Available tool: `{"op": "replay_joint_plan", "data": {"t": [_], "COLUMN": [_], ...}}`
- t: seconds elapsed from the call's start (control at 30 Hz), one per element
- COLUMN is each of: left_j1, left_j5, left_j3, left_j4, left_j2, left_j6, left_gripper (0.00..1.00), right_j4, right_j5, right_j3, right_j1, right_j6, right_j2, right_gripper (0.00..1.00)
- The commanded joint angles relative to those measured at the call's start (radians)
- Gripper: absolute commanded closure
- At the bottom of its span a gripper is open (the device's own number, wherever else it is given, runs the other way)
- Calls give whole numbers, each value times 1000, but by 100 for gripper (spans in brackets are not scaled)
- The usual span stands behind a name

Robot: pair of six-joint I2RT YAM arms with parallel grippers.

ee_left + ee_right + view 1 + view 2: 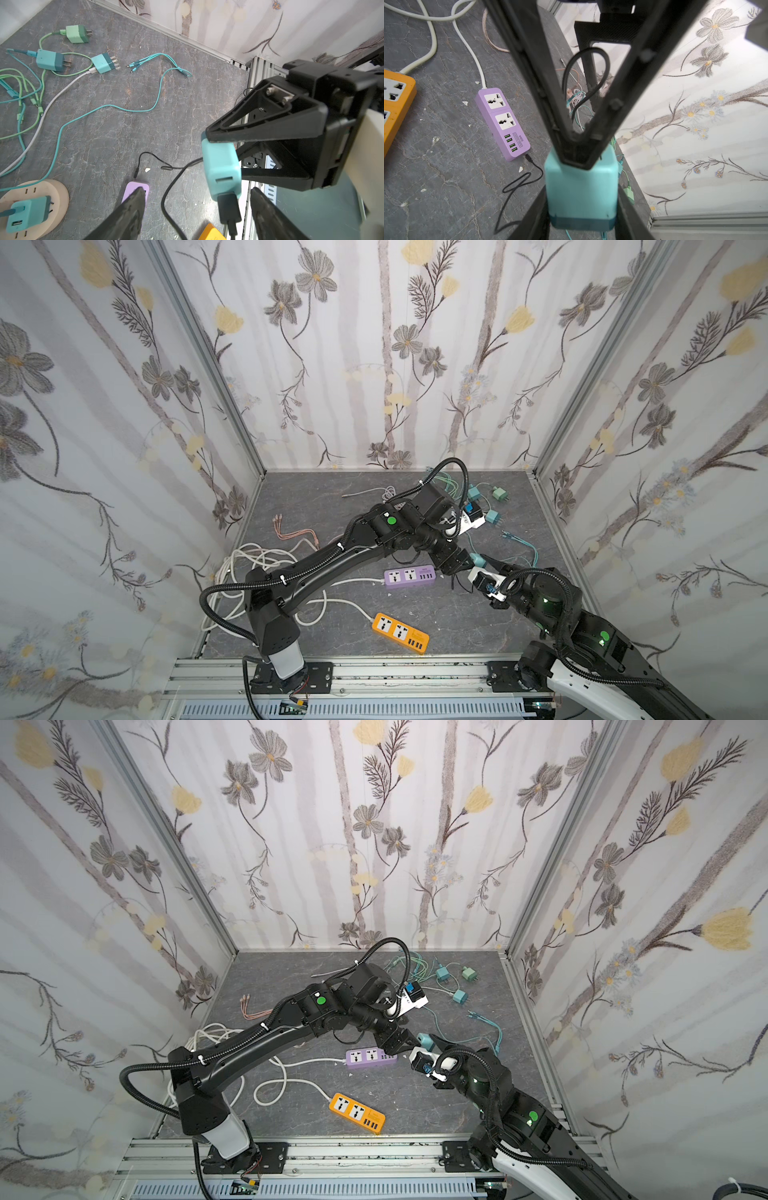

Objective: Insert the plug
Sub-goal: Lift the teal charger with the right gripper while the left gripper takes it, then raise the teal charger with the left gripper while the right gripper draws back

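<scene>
My right gripper [581, 199] is shut on a teal charger block [581, 187], held above the table near the right middle in both top views [477, 559] [424, 1040]. A black USB plug [228, 207] sits at the block's end face, below an empty port, and its black cable [166, 199] hangs to the table. My left gripper [197, 190] is open, its fingertips [135, 199] standing wide on either side of the plug without touching it. In the right wrist view the left gripper's black fingers [550, 104] reach the block's far end. The cable's free end [528, 158] lies beside the purple strip.
A purple power strip [409, 576] [502, 122] lies just under the grippers and an orange one [400, 632] nearer the front. Spare chargers [49, 60] with green and teal cables lie at the back right. A round wooden socket disc [56, 191] holds another teal charger. White cords coil at the left [249, 564].
</scene>
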Motion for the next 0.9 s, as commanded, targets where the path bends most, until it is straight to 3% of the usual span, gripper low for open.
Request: {"op": "replay_joint_plan", "data": {"t": [0.0,0.2,0.63,0.77,0.87], "left_j1": [-1,-1,15,25,40], "left_j5": [39,89,67,15,-71], "left_j3": [13,1,-125,-189,-211], "left_j4": [-5,64,244,306,296], "left_j2": [14,27,-67,-136,-189], "left_j6": [3,-47,-112,-121,-129], "left_gripper": [21,33,81,98,100], "right_j4": [110,144,135,122,118], "right_j5": [-18,-26,-51,-44,-40], "right_j3": [-4,-13,-11,8,9], "right_j1": [1,1,1,-1,-1], "right_j6": [23,27,102,177,245], "right_j2": [-14,-13,-10,-6,-17], "right_gripper": [65,65,59,46,27]}}
